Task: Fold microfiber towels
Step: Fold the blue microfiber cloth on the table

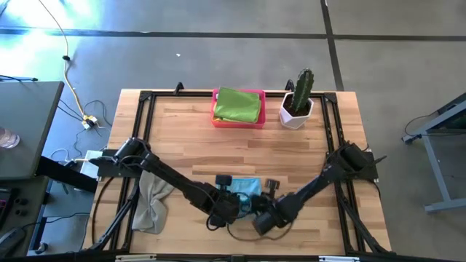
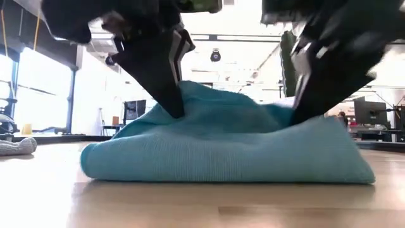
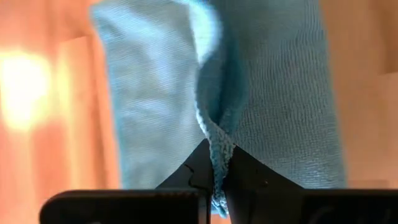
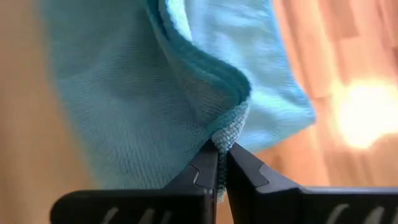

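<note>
Light blue towel right up at the lens, pinched at both ends!
Left fingers are clamped on a thin ridge of hem, and right fingers nip a folded corner at the near-middle of the bench. It's a slim bite, so any pull could slip an edge free and collapse the fold. Only the high view shows a grey towel draped at the near left and a green towel on the pink tray at the far edge; the wrist views show the bite itself.
</note>
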`<state>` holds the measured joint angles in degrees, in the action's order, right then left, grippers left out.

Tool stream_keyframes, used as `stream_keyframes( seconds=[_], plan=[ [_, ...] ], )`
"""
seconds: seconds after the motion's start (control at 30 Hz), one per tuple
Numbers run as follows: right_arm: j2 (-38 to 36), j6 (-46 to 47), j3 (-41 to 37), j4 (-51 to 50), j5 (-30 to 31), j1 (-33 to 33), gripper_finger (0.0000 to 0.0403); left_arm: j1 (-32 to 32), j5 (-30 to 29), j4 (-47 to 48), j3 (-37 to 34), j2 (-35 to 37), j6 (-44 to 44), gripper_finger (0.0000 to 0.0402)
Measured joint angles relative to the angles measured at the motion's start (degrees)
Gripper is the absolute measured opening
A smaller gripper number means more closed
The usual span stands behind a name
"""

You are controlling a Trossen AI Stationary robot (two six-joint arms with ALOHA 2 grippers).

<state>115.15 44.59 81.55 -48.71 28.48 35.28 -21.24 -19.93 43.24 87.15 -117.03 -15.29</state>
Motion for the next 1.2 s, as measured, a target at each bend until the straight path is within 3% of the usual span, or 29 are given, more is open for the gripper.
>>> stream_keyframes(
  seconds=[0.3,0.5,0.77,0.97,1.2],
  plan=[
    [0.00,-5.70,-2.98,0.24,0.37,-6.41,0.0009,1.63,-7.74,1.39,-3.00,0.04,-1.03,0.0016],
    [-0.02,-7.14,-5.00,1.88,-0.45,-9.19,0.0014,3.34,-8.31,0.45,-5.10,0.04,-1.14,0.0016],
    [-0.02,-12.03,-5.60,3.47,-0.77,-10.57,0.0109,4.35,-8.49,0.55,-5.27,-0.34,-1.03,0.0021],
    [-0.02,-10.36,-5.60,2.56,0.59,-10.57,0.0168,4.38,-10.63,0.66,-5.27,-0.35,2.07,0.0062],
    [-0.10,-9.90,-5.58,0.97,1.47,-9.82,0.0168,4.36,-7.99,1.28,-5.26,-1.83,4.86,0.0136]
  ],
)
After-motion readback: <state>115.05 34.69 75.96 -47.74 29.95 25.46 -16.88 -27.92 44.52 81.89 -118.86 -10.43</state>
